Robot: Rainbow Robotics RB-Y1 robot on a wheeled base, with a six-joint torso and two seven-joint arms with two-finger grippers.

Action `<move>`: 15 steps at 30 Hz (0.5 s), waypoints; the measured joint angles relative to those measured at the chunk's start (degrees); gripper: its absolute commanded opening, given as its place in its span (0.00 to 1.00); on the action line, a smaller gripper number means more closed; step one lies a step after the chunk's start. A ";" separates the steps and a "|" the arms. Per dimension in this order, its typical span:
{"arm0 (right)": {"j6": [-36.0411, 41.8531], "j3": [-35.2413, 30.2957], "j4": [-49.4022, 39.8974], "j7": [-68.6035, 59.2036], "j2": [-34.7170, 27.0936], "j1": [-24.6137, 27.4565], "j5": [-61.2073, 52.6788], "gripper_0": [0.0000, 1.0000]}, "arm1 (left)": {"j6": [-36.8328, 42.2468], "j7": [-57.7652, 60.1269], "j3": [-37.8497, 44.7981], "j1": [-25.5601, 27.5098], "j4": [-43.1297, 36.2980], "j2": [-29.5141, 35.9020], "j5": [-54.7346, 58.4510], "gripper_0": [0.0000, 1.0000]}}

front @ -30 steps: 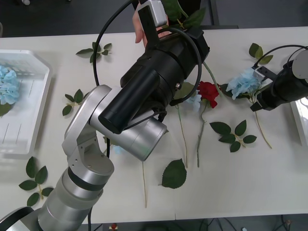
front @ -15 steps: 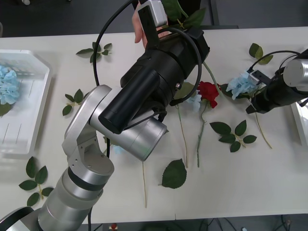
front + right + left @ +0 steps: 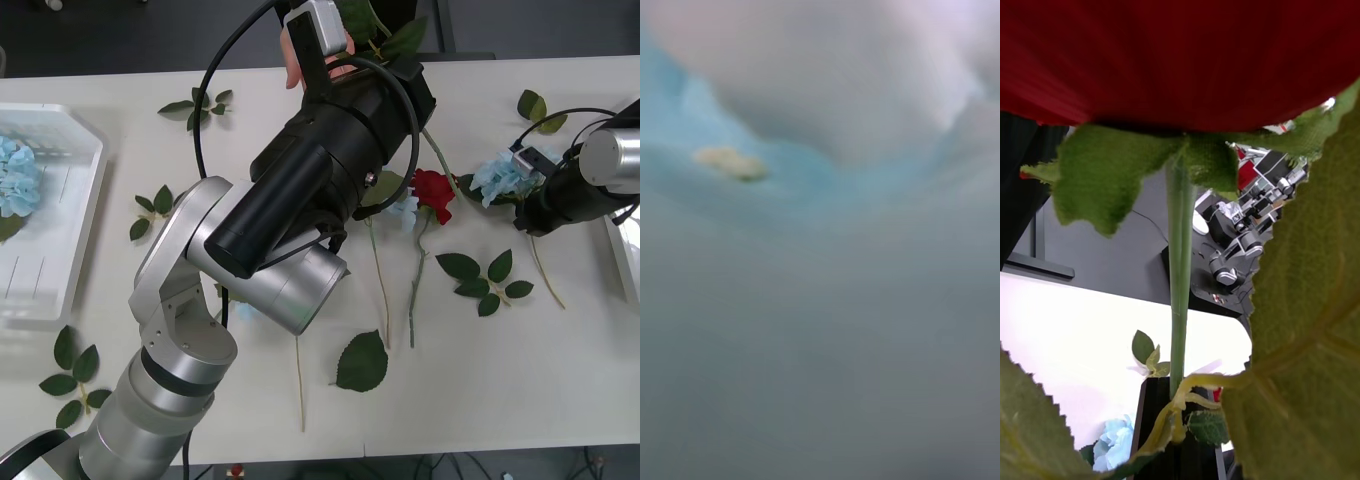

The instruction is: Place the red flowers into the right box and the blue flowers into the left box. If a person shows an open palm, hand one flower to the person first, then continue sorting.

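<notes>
Red flowers — front view: one rose lies mid-surface, bloom toward the far side, stem running toward the near edge. Blue flowers: one cluster lies right of that rose, with the right gripper down against its right side, whether the fingers are parted or clenched cannot be told; another cluster rests in the left box at the surface's left end. Right box: a white rim at the right edge. Left arm reaches across the middle to the far edge, where a person's hand shows beside its wrist camera and green leaves; state of its fingers cannot be told. Loose leaf sprigs are scattered on the white surface.

Right wrist view: a pale blue blur of petals, pressed close to the lens.

Left wrist view: underside of a red bloom, its green stem and leaves close against the camera — a blue cluster on the surface beyond.
</notes>
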 measured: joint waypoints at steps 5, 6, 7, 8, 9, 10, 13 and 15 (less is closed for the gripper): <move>-1.77 0.00 1.27 -0.01 0.67 0.00 0.19 0.00 | 0.00 0.00 0.00 0.00 0.00 0.00 0.00 0.00; -2.00 0.00 1.58 -0.01 0.86 0.00 0.23 0.00 | 0.00 0.00 0.00 0.00 0.00 0.00 0.00 0.00; -2.16 0.00 1.83 -0.02 1.04 0.00 0.27 0.00 | 0.00 0.00 0.00 0.00 0.00 0.00 0.00 0.00; -2.23 0.00 1.94 -0.02 1.15 0.00 0.34 0.00 | 0.00 0.00 0.00 0.00 0.00 0.00 0.00 0.00; -2.25 0.00 1.96 -0.03 1.17 0.00 0.39 0.00 | 0.00 0.00 0.00 0.00 0.00 0.00 0.00 0.00; -2.27 0.00 1.96 -0.04 1.17 0.00 0.40 0.00 | 0.00 0.00 0.00 0.00 0.00 0.00 0.00 0.00; -2.25 -0.09 1.97 -0.07 1.17 0.00 0.39 0.00 | 0.00 0.00 0.00 0.00 0.00 0.00 0.00 0.00; -1.54 -0.90 1.97 -0.07 1.17 -0.01 0.35 0.00 | 0.00 0.00 0.00 0.00 0.00 0.00 0.00 0.00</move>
